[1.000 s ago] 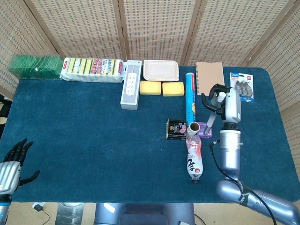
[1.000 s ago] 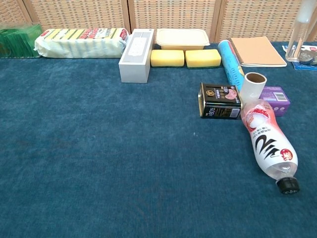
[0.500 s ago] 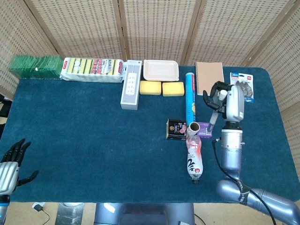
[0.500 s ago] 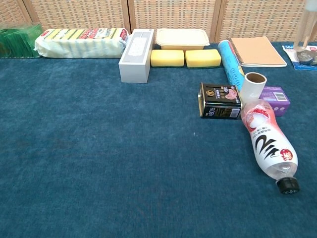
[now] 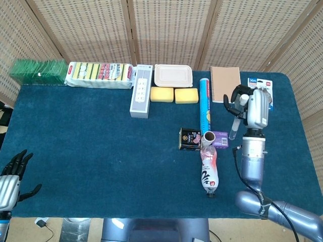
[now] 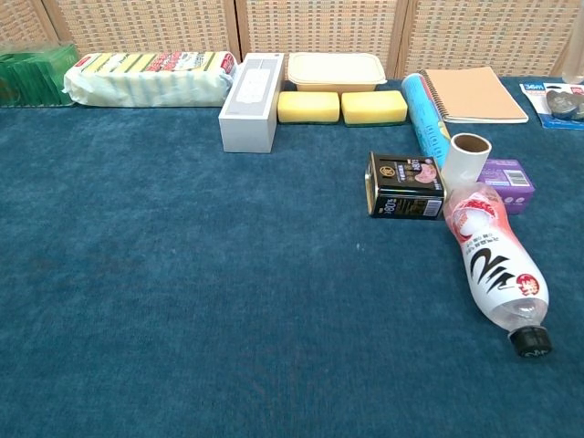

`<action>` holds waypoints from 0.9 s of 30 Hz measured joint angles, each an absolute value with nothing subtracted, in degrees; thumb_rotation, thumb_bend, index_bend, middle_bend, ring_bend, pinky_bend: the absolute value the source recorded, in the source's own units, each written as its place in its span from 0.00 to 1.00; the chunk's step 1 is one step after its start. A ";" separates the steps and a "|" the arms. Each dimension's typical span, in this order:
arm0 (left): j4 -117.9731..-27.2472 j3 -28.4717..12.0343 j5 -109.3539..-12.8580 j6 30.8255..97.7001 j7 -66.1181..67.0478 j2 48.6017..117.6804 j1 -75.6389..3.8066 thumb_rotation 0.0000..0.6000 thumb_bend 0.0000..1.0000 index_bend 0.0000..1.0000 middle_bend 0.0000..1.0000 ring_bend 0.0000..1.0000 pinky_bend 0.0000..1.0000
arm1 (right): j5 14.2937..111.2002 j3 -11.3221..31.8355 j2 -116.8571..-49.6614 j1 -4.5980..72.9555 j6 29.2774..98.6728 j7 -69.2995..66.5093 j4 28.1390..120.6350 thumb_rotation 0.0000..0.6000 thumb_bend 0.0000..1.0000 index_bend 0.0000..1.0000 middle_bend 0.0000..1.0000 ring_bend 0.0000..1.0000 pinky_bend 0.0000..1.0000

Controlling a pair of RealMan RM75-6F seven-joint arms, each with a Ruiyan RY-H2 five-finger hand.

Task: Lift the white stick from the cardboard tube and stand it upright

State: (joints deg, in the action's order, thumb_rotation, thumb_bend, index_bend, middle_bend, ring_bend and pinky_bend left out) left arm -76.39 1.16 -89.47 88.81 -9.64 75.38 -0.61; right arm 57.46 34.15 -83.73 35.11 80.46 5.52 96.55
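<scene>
Two hands logged, head view. Right hand point(image 5: 248, 107), right of centre, pinching white stick point(image 5: 234, 127) near vertical, clear of cardboard tube point(image 5: 208, 136); presumably for standing upright. Left hand point(image 5: 12, 174), lower left, fingers spread, holding nothing.

Chest view: one tube, one bottle point(image 6: 491, 263), two sponges point(image 6: 341, 107); no hand visible, part of stick at upper right edge.
</scene>
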 measured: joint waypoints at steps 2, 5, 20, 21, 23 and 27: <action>-76.25 1.07 -88.83 88.07 -9.74 75.43 -0.68 1.00 0.19 0.05 0.00 0.00 0.14 | 55.92 33.20 -83.49 35.01 80.34 5.96 96.76 1.00 0.41 0.74 1.00 1.00 1.00; -76.43 0.88 -88.01 86.57 -9.66 75.43 -1.05 1.00 0.19 0.05 0.00 0.00 0.14 | 55.08 30.63 -82.94 34.62 80.44 6.69 97.62 1.00 0.41 0.74 1.00 1.00 1.00; -76.28 1.36 -89.74 88.67 -10.18 75.81 -0.51 1.00 0.19 0.05 0.00 0.00 0.15 | 68.83 25.00 -80.57 32.94 80.77 8.32 108.88 1.00 0.41 0.74 1.00 1.00 1.00; -76.27 1.58 -90.17 89.07 -10.24 75.79 -0.36 1.00 0.19 0.05 0.00 0.00 0.15 | 67.54 25.52 -80.54 33.03 80.80 8.36 110.23 1.00 0.41 0.74 1.00 1.00 1.00; -76.12 1.81 -90.39 89.37 -10.53 75.76 -0.11 1.00 0.19 0.05 0.00 0.00 0.15 | 64.83 26.95 -80.67 33.42 80.89 8.66 110.58 1.00 0.41 0.74 1.00 1.00 1.00; -75.59 1.51 -89.28 88.84 -10.98 75.90 -0.01 1.00 0.19 0.05 0.00 0.00 0.15 | 57.53 29.74 -80.95 34.26 81.13 9.86 106.06 1.00 0.42 0.74 1.00 1.00 1.00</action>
